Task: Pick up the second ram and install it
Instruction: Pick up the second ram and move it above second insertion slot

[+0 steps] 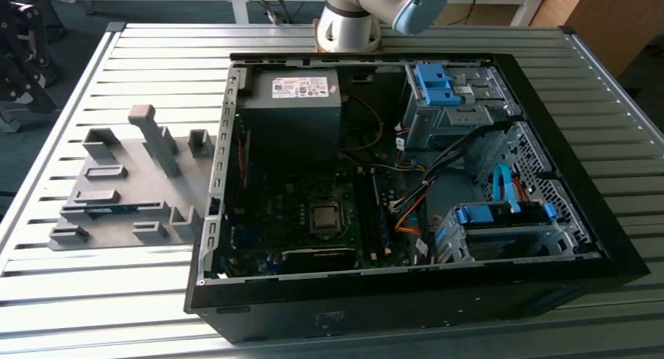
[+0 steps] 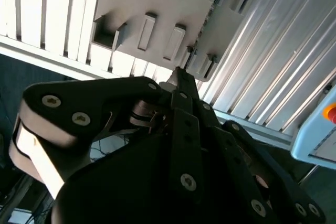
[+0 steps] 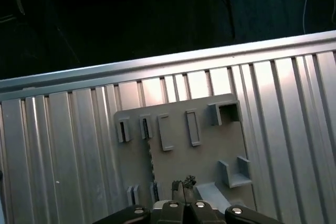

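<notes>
My gripper, pinched together, hangs over the grey holder tray; the second ram, a thin teal sliver, sits slotted in it, exterior view's left.

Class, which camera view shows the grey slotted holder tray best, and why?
The exterior view: the whole holder tray lies on the slatted table beside the open computer case. The first wrist view looks down on it, its near edge behind the gripper; the second wrist view catches one part.

Ribbed metal counter: grey slotted tray on the exterior view's left, open black PC case just beside it, arm base behind.
</notes>
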Robot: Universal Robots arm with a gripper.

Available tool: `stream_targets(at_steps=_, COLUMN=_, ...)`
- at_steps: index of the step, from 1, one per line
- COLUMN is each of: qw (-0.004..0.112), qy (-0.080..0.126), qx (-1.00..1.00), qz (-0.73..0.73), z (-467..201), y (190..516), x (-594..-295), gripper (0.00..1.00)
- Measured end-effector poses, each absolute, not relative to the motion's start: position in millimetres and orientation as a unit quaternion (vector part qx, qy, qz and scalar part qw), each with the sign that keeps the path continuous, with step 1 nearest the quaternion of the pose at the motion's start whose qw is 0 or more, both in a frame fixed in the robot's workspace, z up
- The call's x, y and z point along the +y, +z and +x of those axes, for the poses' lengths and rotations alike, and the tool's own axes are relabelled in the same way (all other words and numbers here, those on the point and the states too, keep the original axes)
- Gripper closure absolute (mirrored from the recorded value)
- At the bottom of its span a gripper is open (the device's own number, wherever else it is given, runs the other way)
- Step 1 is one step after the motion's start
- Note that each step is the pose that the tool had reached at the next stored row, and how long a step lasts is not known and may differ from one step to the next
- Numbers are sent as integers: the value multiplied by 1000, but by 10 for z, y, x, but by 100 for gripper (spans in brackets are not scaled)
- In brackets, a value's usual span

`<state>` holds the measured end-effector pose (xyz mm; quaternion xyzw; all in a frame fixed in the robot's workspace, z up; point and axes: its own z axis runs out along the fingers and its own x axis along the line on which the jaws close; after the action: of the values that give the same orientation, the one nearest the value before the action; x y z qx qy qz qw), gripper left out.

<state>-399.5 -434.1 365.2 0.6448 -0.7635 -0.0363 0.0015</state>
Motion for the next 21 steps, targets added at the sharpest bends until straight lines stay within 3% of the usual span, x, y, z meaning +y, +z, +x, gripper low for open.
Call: stream_targets(at_steps=21, qw=2, qy=-39, qx=-706, qz=707, z=-4025, y=3515, x=-4407, gripper=89)
